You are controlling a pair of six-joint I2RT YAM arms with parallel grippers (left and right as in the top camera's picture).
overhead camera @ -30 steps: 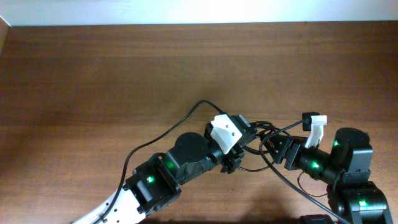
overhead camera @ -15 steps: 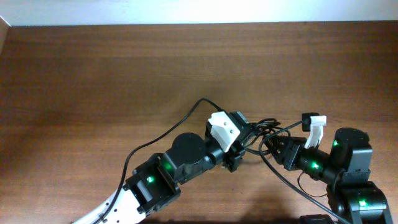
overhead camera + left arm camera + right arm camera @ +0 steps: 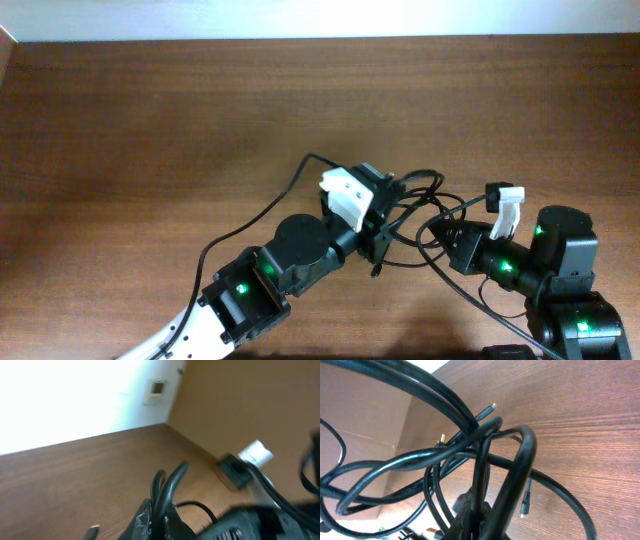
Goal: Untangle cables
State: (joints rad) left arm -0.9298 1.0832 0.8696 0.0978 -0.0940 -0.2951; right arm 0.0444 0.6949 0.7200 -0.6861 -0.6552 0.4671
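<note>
Brown counter (image 3: 150, 120), cables (image 3: 516, 477) knotted: left claw (image 3: 385, 215) and right claw (image 3: 435, 235) both clamp them; they should part slowly, easing loops.

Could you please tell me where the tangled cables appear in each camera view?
Overhead: cables lower right of centre.
Left wrist: cables at bottom centre, looping upward.
Right wrist: cables fill most of the frame.
Shared landmark: the brown wooden table under them.

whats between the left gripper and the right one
Only looped black cables bridge the short gap between the left gripper and the right gripper. Both are shut on them. The overhead view shows it best.
</note>
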